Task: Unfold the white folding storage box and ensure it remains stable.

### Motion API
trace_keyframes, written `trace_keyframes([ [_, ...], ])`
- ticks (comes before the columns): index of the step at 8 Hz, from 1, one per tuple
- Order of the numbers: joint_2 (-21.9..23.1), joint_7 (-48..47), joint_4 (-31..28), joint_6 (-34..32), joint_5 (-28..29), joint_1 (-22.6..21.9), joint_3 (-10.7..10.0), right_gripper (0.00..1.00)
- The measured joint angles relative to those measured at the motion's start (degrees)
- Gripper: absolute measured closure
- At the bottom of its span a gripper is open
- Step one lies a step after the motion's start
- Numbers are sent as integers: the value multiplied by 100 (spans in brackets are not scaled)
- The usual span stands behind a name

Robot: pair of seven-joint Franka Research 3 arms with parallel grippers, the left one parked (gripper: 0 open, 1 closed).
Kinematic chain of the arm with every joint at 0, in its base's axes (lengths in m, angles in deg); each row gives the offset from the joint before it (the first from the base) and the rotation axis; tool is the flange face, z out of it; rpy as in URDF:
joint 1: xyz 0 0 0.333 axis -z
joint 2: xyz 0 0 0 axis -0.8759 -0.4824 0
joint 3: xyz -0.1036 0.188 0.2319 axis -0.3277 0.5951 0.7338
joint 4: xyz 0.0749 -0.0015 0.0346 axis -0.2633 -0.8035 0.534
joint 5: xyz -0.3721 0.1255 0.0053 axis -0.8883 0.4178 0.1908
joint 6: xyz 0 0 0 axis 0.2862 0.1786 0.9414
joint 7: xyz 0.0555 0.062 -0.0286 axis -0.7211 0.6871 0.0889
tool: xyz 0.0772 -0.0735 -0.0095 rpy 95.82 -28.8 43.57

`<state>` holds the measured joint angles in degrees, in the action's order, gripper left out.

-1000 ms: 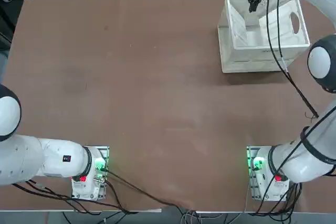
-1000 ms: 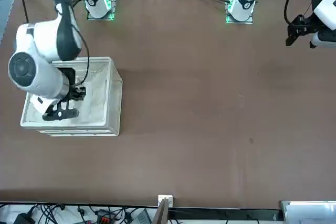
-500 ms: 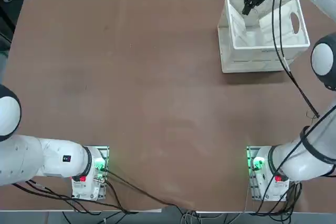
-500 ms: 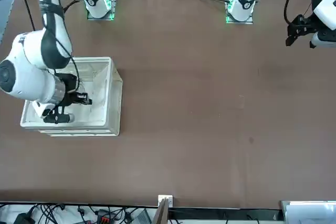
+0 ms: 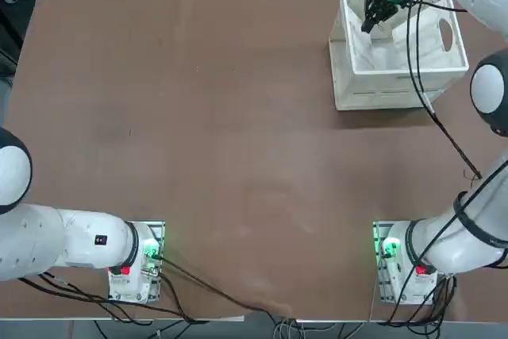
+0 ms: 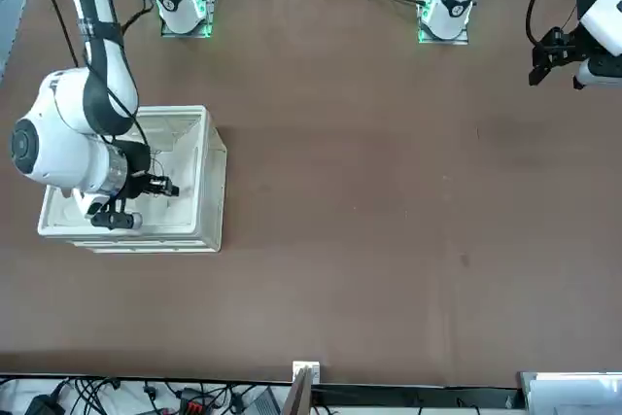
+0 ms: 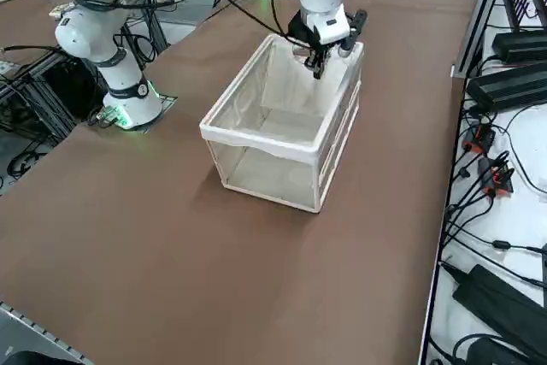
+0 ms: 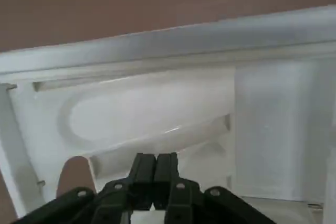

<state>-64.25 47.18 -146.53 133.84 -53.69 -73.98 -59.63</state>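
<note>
Fingers: the right gripper (image 8: pixel 154 167) has its two black fingers pressed together with nothing between them, clenched, tips down inside the box.
Just ahead of the fingertips: an inner end panel (image 8: pixel 142 116) with a long oval handle recess; it looks tilted inward, not flush with the rim, though how far it leans I cannot tell.
Around the fingers: the white folding storage box (image 5: pixel 397 45) stands raised on the table (image 5: pixel 222 132), its four outer walls up, at the far right corner as the robot faces it; the gripper (image 7: pixel 318 55) hangs inside, near the wall farthest from the robot's base.
Beyond the fingers: the box rim (image 8: pixel 173 45), then bare brown table.
Step in hand: judged, pushing an inner flap out toward its wall so the sides lock.
Next move: likely a steady push with the closed tips against the panel until it seats; too hard a shove could slide the light box.
</note>
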Motion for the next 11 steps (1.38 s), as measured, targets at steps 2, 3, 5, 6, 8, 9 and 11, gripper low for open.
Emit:
trace_keyframes([
  [2,-22,40,-328,485,311,0,16,98],
  [3,-35,70,-429,583,478,0,21,98],
  [5,-95,94,-501,629,925,0,24,98],
  [6,-166,140,-504,646,1227,-2,32,98],
  [8,-300,181,-508,742,1643,-26,73,98],
  [9,-360,190,-518,807,1785,-67,86,98],
  [11,-398,213,-576,850,2178,-97,50,98],
])
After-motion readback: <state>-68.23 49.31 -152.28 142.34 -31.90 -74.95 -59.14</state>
